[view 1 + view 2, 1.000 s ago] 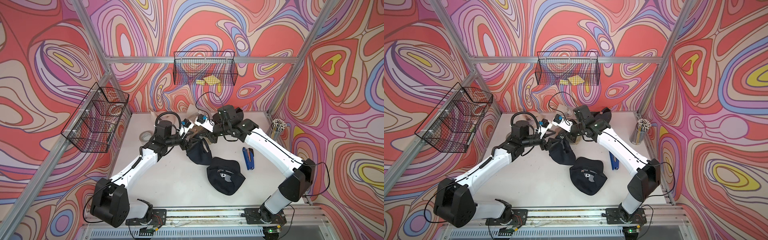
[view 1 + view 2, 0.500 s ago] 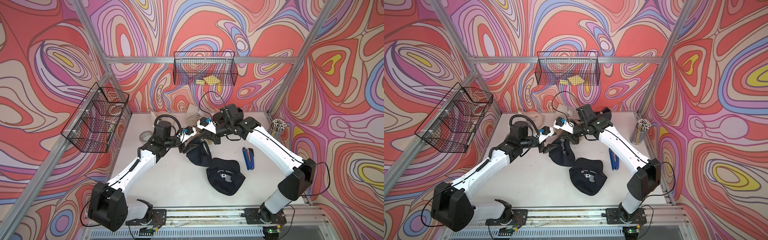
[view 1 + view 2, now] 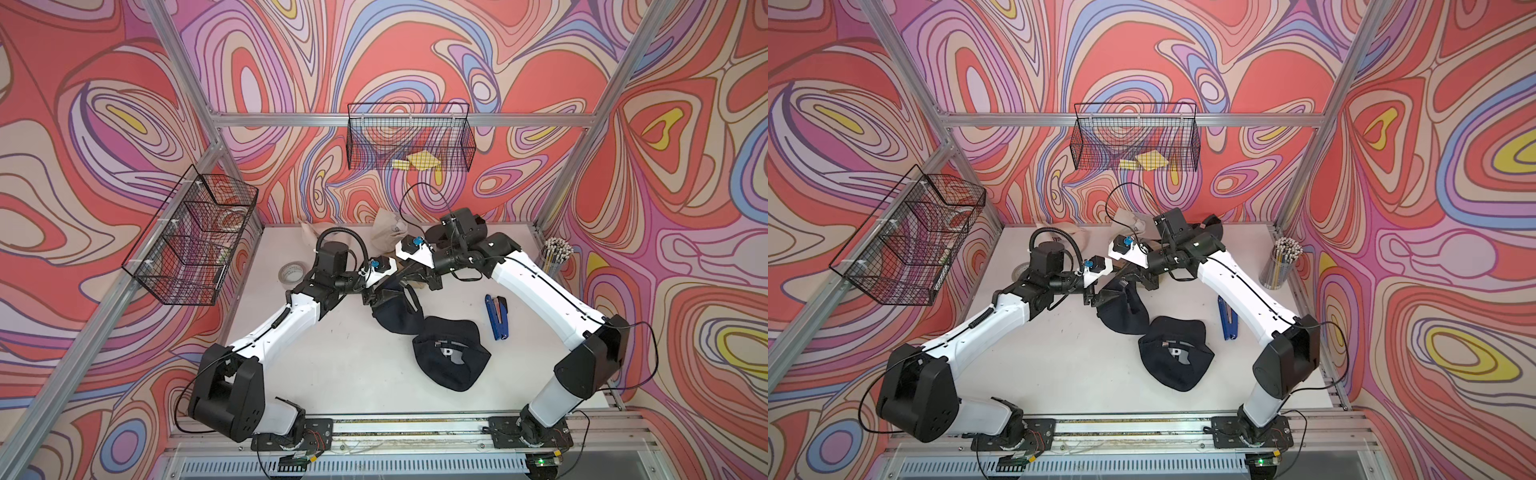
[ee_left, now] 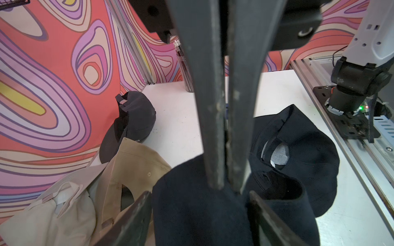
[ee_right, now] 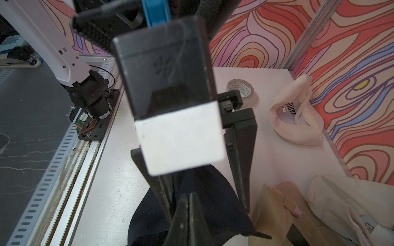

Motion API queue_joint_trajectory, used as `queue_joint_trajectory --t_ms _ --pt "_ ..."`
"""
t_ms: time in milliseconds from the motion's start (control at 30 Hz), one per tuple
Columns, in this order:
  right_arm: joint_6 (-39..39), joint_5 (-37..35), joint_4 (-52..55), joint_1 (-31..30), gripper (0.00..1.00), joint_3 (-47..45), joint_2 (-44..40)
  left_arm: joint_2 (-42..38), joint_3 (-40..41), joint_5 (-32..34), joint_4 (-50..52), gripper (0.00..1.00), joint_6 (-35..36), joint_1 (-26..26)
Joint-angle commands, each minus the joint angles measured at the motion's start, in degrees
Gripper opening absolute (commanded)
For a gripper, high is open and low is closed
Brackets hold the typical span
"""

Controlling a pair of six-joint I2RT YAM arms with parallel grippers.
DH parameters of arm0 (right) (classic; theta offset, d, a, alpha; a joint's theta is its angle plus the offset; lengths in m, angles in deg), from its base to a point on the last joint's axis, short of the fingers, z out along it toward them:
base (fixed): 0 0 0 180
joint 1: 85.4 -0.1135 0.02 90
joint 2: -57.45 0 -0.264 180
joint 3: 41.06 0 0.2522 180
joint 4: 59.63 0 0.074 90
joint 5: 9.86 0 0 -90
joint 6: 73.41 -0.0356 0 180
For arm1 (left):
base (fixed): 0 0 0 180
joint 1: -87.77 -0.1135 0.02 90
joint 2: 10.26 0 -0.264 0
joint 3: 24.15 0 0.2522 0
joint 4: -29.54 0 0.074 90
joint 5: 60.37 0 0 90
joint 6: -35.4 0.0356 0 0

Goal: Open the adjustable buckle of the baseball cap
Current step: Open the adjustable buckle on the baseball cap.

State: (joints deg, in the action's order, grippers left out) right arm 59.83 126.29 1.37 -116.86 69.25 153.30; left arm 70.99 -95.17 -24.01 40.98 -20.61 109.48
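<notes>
Because the right gripper (image 5: 189, 199) is pinched shut on the navy cap (image 3: 395, 318), which hangs between both arms, it should pull steadily. The left gripper (image 4: 200, 197) straddles the crown with wide jaws; gripping or not, I cannot tell. Since a second ago the wrists have barely moved, still partly hiding the tan cap (image 3: 384, 235).

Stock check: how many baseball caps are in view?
6: navy cap in the right hand, dark cap in front, grey cap back right; tan cap, white cap, pink cap along the back. More may be hidden.
</notes>
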Motion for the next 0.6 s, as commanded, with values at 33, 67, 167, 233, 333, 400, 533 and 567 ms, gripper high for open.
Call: queue_joint_trajectory --t_ms 33,67,167,233,333,400,533,567 --pt "0.1 2.2 -0.4 0.2 0.0 1.1 0.3 0.4 -1.8 -3.5 -1.3 0.63 0.2 -0.1" --pt "0.1 2.6 -0.4 0.2 0.0 1.1 0.4 0.6 -1.9 -3.7 -1.3 0.58 0.1 -0.1" --pt "-0.2 2.8 -0.8 0.2 0.0 0.9 0.5 1.2 -2.6 -4.4 -1.1 0.37 -0.8 -0.1" --pt "-0.3 2.8 -1.1 0.2 0.0 0.6 0.5 1.6 -3.1 -4.6 -1.0 0.23 -1.2 -0.1" --pt "-0.6 2.6 -2.0 0.2 0.0 -0.4 0.0 1.9 -3.2 -4.9 -0.8 0.1 -1.6 -0.2" --pt "-1.3 1.7 -2.9 0.2 0.0 -0.8 -0.2 2.2 -3.4 -5.2 -0.7 0.02 -2.5 -0.1" --pt "-3.1 -2.7 -5.3 0.2 0.0 -2.1 -0.6 4.0 -6.7 -2.2 2.2 0.0 -8.1 -0.2" --pt "-3.0 -3.3 -5.5 0.1 0.0 -2.5 -0.8 4.8 -8.2 -1.0 4.6 0.0 -8.4 -0.1"
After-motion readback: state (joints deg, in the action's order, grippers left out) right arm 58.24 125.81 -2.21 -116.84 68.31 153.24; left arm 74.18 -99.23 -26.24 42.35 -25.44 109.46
